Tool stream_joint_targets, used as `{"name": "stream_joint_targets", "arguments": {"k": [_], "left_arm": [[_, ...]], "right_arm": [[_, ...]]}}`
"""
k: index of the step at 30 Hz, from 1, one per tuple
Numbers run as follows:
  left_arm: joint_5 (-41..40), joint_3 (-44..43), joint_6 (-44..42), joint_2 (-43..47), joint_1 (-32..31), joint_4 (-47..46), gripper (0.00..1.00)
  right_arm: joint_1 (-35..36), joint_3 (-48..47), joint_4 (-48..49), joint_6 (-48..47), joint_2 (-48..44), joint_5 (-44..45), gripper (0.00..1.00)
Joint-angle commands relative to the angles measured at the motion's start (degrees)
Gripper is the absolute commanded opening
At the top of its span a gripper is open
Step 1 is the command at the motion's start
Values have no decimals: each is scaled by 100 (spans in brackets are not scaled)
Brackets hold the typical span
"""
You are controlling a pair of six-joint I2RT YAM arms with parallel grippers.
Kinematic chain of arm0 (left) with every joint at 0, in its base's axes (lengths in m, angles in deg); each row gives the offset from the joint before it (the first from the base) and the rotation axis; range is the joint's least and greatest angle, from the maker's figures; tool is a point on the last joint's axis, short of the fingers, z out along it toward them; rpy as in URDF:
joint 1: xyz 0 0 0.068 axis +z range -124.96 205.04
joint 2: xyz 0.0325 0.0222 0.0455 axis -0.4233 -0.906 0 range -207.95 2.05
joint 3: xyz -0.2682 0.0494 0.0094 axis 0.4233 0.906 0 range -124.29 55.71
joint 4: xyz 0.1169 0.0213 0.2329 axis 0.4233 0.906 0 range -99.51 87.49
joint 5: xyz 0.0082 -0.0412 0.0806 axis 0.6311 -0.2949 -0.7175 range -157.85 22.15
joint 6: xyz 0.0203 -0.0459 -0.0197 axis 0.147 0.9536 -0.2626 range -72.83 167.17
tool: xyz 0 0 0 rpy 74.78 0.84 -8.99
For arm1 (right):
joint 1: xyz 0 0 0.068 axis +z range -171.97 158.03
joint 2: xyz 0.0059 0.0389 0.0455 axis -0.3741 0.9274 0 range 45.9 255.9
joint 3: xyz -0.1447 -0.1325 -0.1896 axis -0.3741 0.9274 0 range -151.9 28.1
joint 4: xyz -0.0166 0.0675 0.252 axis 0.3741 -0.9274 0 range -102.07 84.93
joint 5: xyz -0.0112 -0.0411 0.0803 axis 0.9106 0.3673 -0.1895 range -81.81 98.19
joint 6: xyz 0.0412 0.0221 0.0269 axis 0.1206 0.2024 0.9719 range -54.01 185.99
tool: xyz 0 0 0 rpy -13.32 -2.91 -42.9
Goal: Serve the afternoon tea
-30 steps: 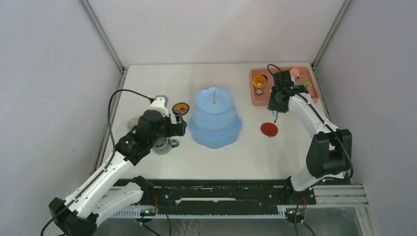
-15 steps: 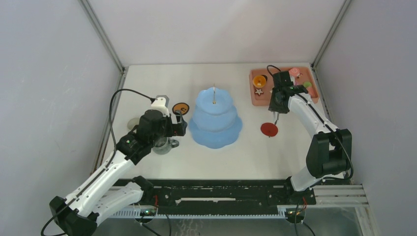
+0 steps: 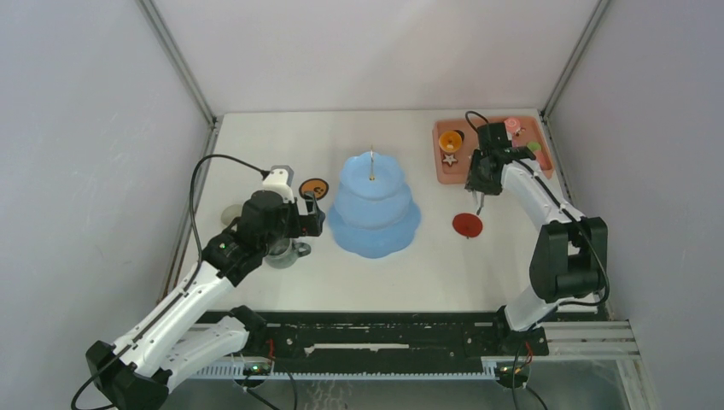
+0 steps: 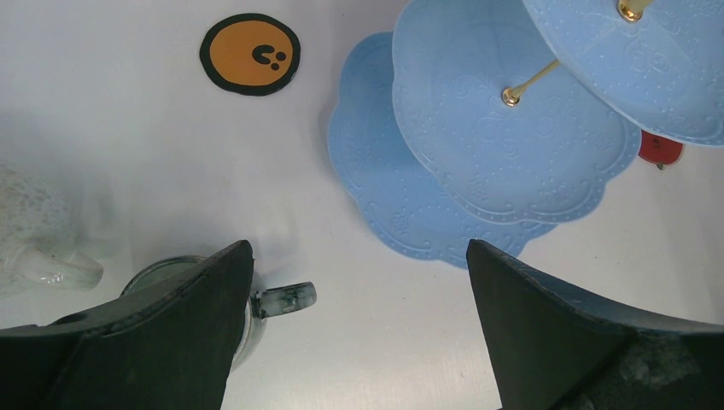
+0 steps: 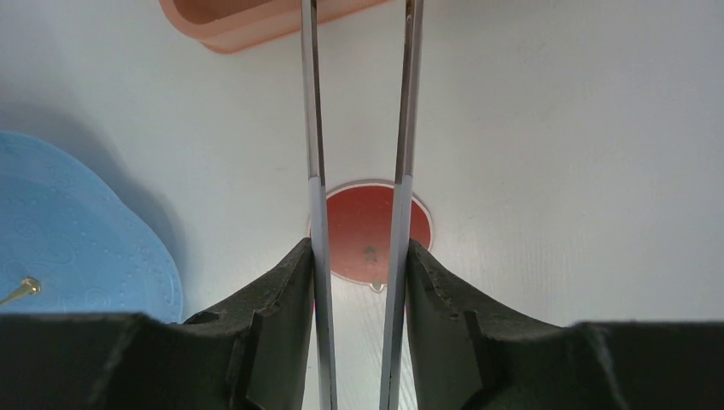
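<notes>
At the far left of the desk [image 3: 427,273] sits a white speckled mug [image 3: 230,213], only partly in view. Just right of it is the grey-green mug [image 3: 282,254], whose handle points right toward the cake stand. That makes two mugs. The left hand [image 4: 359,256] hangs over the grey-green mug with its fingers spread wide and nothing between them. Beyond it lies an orange coaster with a black rim [image 3: 314,187], flat on the desk and just left of the stand. In the middle of the desk stands the one light blue three-tier cake stand [image 3: 373,205]. Its centre rod is upright, so the long axis is vertical, and no pastry shows on the three tiers. To the right lies a second coaster, a red coaster [image 3: 467,225], well apart from the orange one. Over it is the right hand [image 5: 359,252], clamped on a pair of metal tongs [image 5: 313,128]. The two blades run side by side with a narrow gap, lengthwise along the fingers. In the top view a thin end hangs just above the red coaster's far edge. At the far right corner is the salmon-pink tray [image 3: 521,171], partly hidden by the right arm. Several small pieces show on it, among them an orange tart [image 3: 452,138], a star cookie [image 3: 449,159], a pink swirl roll [image 3: 511,125] and a green piece [image 3: 534,147] too small to name.
</notes>
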Motion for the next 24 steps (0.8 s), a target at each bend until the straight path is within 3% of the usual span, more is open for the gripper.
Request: {"name": "stream_joint_targets", "arguments": {"k": [1,24], "left_arm": [[-43,-106,33,22,-22,-137,100],[-60,-85,92,51,-19,-123,100]], "right_arm": [[-105,-383,358,-175,109,-179,47],[-335,-716,407,-368,932,-76,46]]}}
